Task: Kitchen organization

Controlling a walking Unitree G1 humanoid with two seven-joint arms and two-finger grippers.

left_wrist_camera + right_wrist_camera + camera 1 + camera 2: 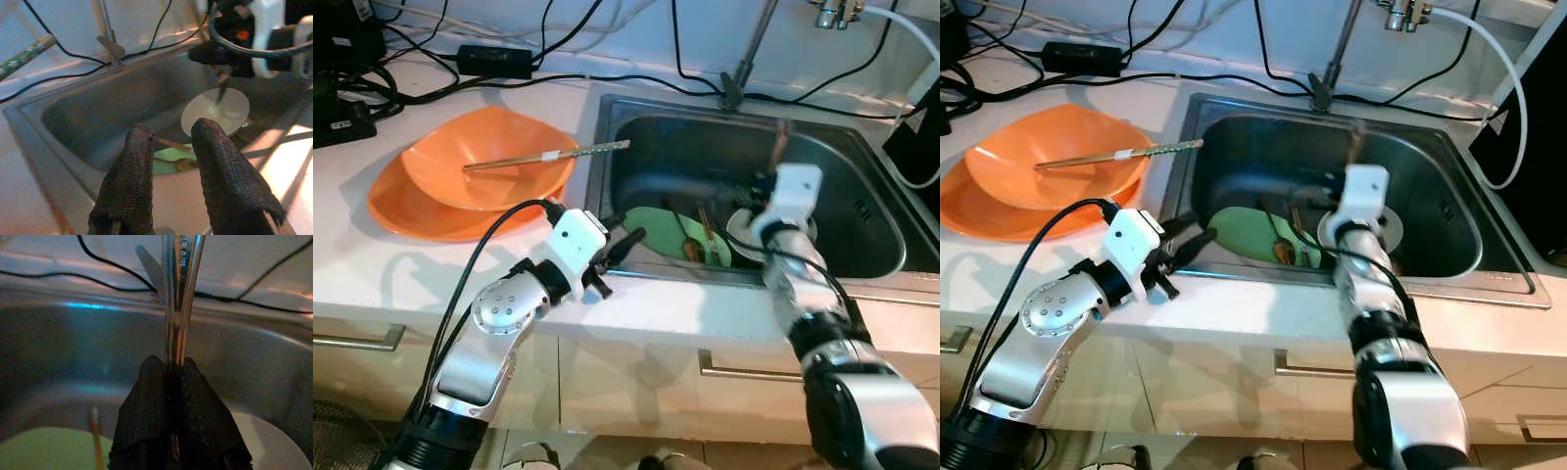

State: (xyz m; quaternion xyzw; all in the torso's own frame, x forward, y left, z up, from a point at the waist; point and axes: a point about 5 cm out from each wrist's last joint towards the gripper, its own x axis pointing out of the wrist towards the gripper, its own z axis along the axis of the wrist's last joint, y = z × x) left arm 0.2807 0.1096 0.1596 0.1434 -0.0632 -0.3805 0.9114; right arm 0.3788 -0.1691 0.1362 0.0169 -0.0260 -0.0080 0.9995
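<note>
Fingers [146, 396] of our right gripper [171, 377] clench a metal utensil [181, 293] upright above the sink [862, 186]; our left gripper [171, 147] hangs released at its near rim. If that thin handle slips, we risk dropping it onto the white plate [215, 110] below.

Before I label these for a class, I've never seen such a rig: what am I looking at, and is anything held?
It is a humanoid robot at a kitchen sink. The two wide pictures come from its head; the two close ones from cameras on its wrists. The left gripper hangs open over the sink's front edge. The right gripper is shut on a metal utensil, upright above a white dish. A green plate with cutlery lies in the basin. On the counter, orange bowls hold a chopstick.
</note>
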